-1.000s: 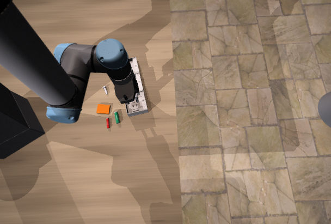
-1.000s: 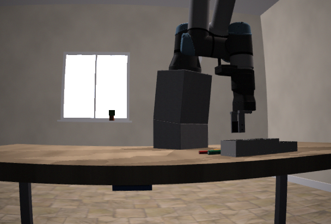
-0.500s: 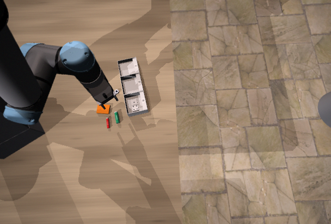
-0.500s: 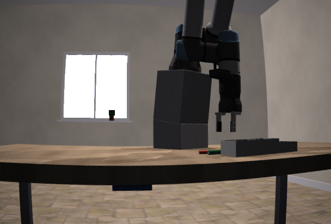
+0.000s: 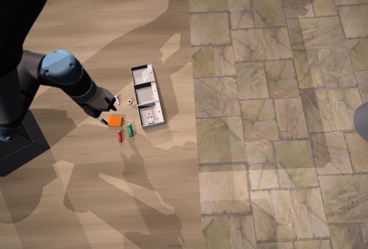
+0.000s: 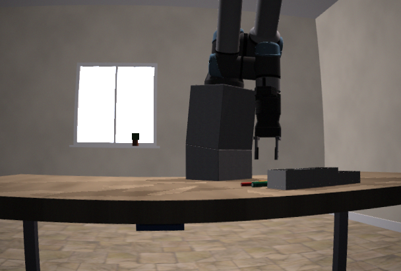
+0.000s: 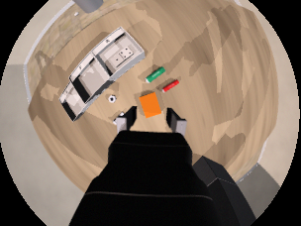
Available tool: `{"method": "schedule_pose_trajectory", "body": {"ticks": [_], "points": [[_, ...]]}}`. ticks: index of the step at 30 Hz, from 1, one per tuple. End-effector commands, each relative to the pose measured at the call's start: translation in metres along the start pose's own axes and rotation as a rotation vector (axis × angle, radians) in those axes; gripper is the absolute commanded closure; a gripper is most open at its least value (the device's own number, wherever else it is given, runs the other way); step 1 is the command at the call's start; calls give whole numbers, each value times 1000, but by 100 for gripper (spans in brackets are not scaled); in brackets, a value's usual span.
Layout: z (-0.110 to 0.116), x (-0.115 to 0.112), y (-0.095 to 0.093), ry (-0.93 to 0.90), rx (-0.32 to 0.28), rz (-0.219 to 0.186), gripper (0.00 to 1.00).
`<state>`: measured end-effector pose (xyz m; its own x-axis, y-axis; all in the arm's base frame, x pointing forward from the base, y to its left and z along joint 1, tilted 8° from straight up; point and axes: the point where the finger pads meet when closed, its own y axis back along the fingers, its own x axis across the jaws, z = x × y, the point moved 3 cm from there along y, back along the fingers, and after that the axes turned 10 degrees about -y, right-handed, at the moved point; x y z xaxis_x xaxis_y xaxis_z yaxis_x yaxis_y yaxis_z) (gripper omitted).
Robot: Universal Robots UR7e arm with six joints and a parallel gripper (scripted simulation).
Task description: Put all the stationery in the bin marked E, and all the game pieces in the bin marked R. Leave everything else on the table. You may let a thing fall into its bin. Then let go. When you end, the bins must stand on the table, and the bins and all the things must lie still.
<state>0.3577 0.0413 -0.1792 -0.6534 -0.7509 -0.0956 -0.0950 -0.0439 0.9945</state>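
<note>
Seen from the wrist camera, the fingers stood wide apart with nothing between them, hanging above the bench (image 5: pixel 91 27) with the tips clear of the wood in the exterior view (image 6: pixel 266 151). Just past the tips, at 12 o'clock, lay the orange pad (image 7: pixel 150 104), flat on the bench; from the top it sat at (image 5: pixel 115 120), right beside the lower fingertip. At 1 o'clock from the pad in the wrist view lay the red pen (image 7: pixel 170 85) and, just beyond it, the green pen (image 7: pixel 154 75), side by side, roughly parallel and apart from each other; from the top they were at (image 5: pixel 120 136) and (image 5: pixel 129 130). At 10 o'clock from the pad in the wrist view sat a small nut (image 7: pixel 113 99), also at (image 5: pixel 129 101). A small white-and-dark cylinder (image 5: pixel 117 99) lay near it, close by the upper fingertip; I could not tell what it was.

Farthest out stood the bins (image 5: pixel 161 106), 3 grey compartments in 1 row, resting on the bench. The end compartment nearest the pens held 1 domino (image 5: pixel 149 117), also seen at (image 7: pixel 123 54). The other 2 compartments showed only their floors. The bin letters could not be read in any view.
</note>
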Motion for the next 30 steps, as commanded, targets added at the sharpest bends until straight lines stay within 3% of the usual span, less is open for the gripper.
{"method": "schedule_pose_trajectory", "body": {"ticks": [1, 3, 4, 8, 30], "points": [[-1, 0, 0, 156, 7, -17, 0], [-1, 0, 0, 156, 7, -17, 0], [-1, 1, 0, 253, 10, -24, 0], [-1, 1, 0, 360, 14, -38, 0], [-1, 1, 0, 360, 14, -38, 0]]}}
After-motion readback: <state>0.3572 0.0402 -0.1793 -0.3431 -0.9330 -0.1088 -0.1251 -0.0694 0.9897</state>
